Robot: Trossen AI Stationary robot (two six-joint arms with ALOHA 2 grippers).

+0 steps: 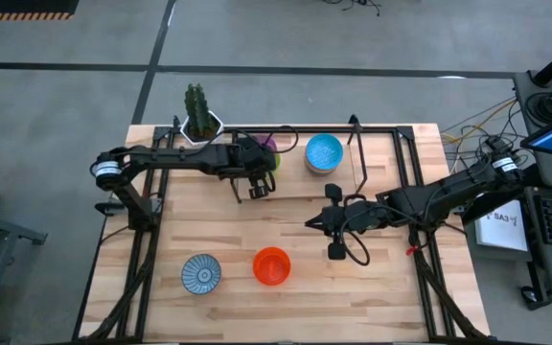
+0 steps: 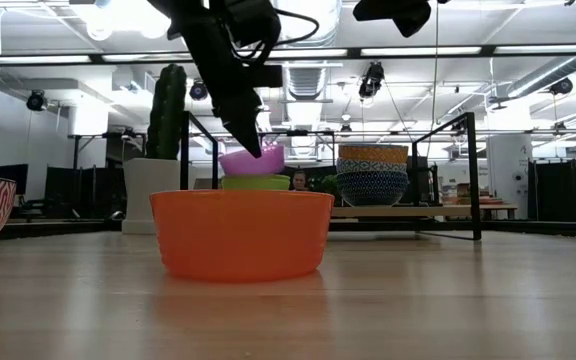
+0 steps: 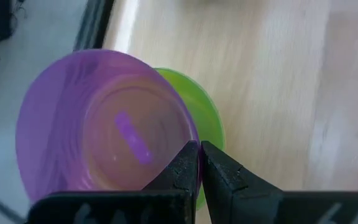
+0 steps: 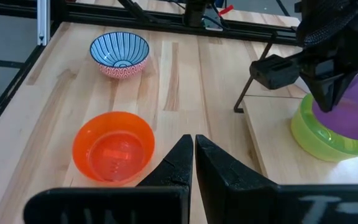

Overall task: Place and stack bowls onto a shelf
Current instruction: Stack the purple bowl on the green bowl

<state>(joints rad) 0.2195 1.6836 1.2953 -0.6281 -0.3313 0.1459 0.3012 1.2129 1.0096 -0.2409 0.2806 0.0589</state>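
Note:
My left gripper (image 3: 199,163) is over the shelf (image 4: 272,140) at the table's far side, shut on the purple bowl (image 3: 104,130). That bowl sits over the green bowl (image 3: 207,115), which stands on the shelf board. A stack of bowls (image 1: 324,153), blue on top, stands further right on the shelf. The orange-red bowl (image 1: 272,266) and the white bowl with the blue pattern (image 1: 200,273) stand on the table near its front edge. My right gripper (image 4: 193,155) hovers shut and empty right of centre (image 1: 332,222). My left gripper pinches the purple bowl's rim (image 3: 188,142), one finger inside the bowl and one outside. The fingers (image 2: 251,135) come from above, pointing down. The bowl is nearly upright, its bottom in the green bowl's mouth (image 2: 255,180); whether it rests there I cannot tell.
A white pot with a cactus (image 1: 199,120) stands on the table, left of the shelf. Thin black frame legs (image 4: 248,87) hold up the shelf. Bare tabletop (image 1: 381,278) lies to the right of the orange-red bowl.

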